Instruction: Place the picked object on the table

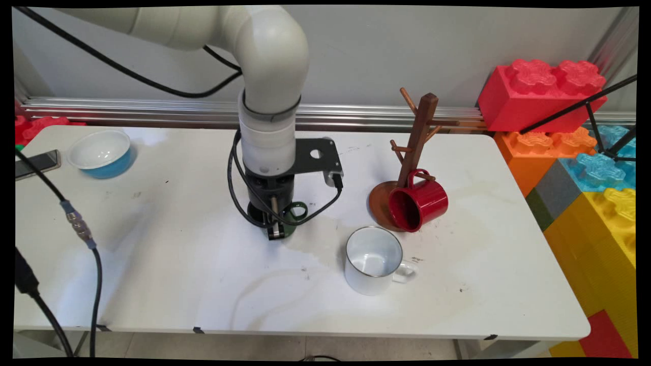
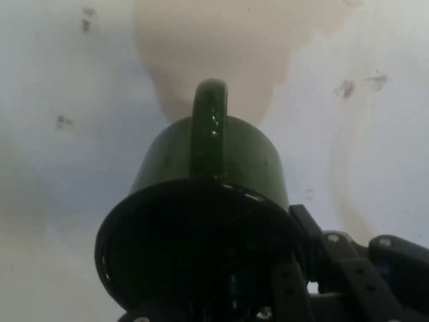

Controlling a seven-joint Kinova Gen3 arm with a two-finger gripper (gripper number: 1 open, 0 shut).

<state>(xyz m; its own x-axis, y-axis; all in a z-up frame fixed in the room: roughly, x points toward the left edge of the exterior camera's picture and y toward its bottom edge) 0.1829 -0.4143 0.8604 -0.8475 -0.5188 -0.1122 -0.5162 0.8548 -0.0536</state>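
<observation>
Gripper [image 1: 275,231] clamps dark green mug [image 2: 208,174], handle up.

No text, label, brand, number or sign can be read in either view. The mugs, the bowl, the building blocks and the arm carry no lettering that is visible.
</observation>
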